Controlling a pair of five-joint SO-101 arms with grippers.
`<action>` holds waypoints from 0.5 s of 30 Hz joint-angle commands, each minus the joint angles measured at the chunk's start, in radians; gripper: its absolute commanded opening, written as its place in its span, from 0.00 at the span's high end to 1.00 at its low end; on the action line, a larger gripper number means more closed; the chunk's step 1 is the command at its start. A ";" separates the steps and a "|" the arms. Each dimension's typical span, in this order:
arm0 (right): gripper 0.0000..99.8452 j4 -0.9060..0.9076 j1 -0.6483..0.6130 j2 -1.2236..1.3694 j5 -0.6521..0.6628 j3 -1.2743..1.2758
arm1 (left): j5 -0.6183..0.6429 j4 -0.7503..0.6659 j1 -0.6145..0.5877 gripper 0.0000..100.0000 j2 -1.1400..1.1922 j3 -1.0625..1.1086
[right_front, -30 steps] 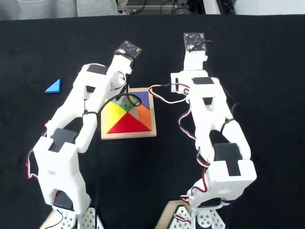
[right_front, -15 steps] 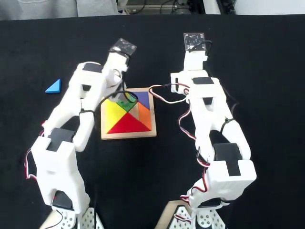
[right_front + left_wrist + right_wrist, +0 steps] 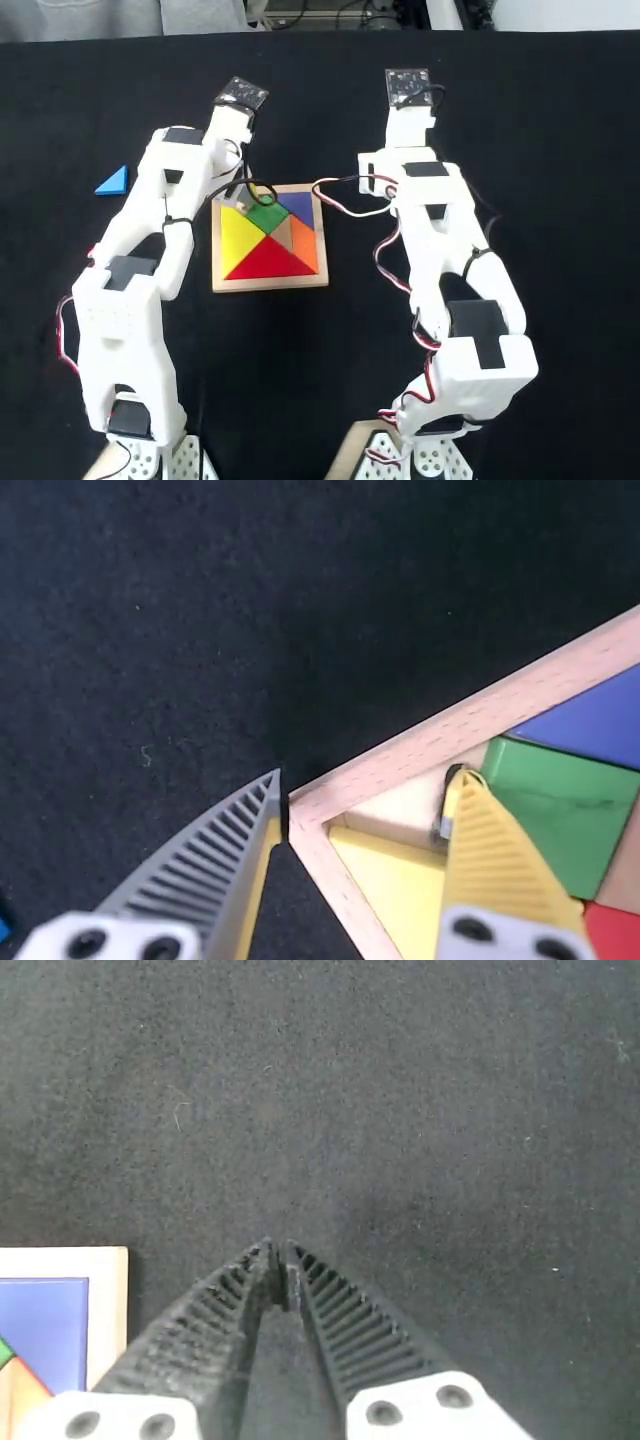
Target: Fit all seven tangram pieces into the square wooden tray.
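Left gripper [image 3: 367, 778] straddles tray [image 3: 520, 690] holding pieces [image 3: 560, 780].

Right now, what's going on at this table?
The left gripper is open at a corner of the square wooden tray, one finger outside the rim, the other over a bare gap beside the yellow triangle and green square. The tray is mostly filled. A small blue triangle lies on the black cloth, apart from the tray. The right gripper is shut above the cloth beside the tray.
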 commanded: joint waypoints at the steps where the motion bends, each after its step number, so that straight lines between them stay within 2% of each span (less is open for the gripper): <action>1: 0.99 -0.015 0.012 -0.008 0.009 -0.076 | 0.009 0.021 0.024 0.75 -0.009 -0.045; 8: 0.99 -0.015 0.012 -0.008 0.009 -0.077 | 0.009 0.153 0.051 0.75 -0.011 -0.168; 15: 0.99 -0.015 0.012 -0.008 0.009 -0.076 | 0.008 0.285 -0.068 0.75 -0.011 -0.380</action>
